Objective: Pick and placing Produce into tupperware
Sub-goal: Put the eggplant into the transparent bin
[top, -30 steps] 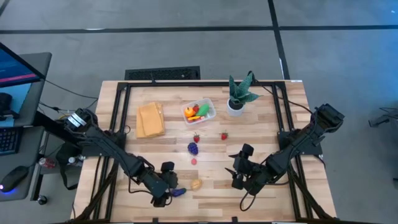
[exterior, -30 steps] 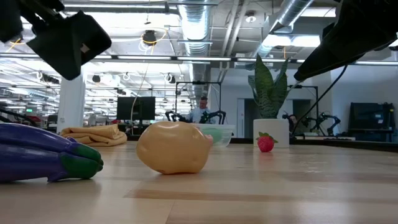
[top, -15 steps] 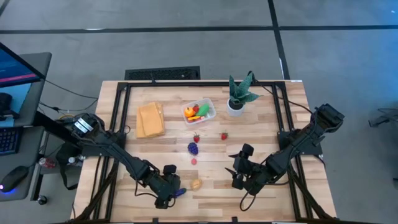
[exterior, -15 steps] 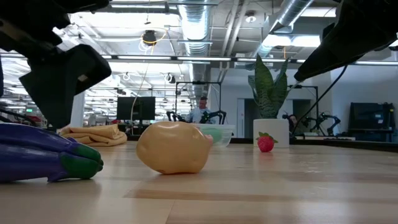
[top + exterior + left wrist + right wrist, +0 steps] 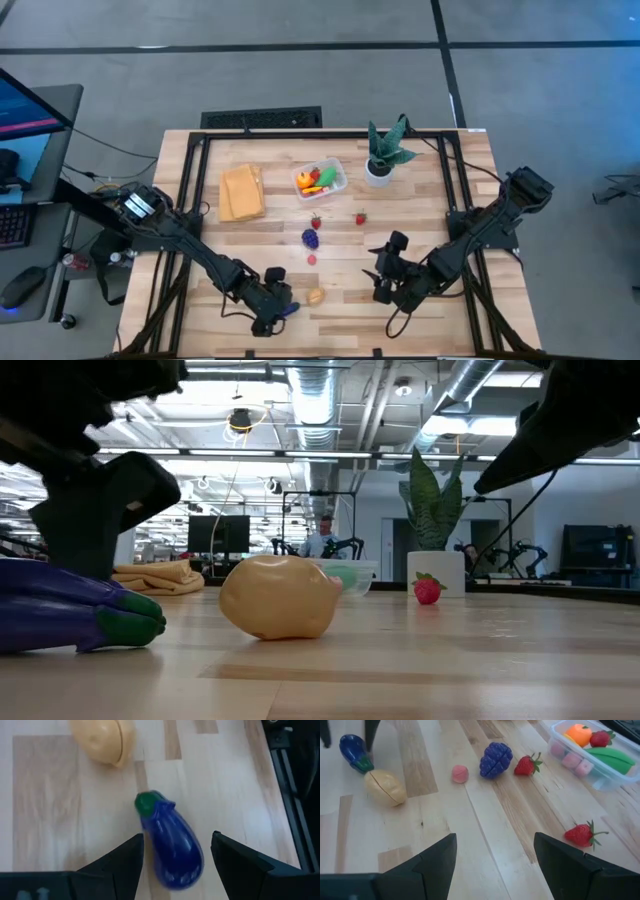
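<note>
Left wrist view is showing us the eggplant (image 5: 172, 847) lying between our spread left gripper (image 5: 176, 862) fingers, not yet pinched. We are judging that the fingers should be dropping lower and closing across its fat purple body, keeping clear of the tan piece (image 5: 102, 740) near its green cap. The tupperware (image 5: 322, 180) is sitting toward 12 o'clock, already holding some produce. Our right gripper (image 5: 380, 284) is waiting at 4 o'clock, fingers wide apart and holding nothing.
</note>
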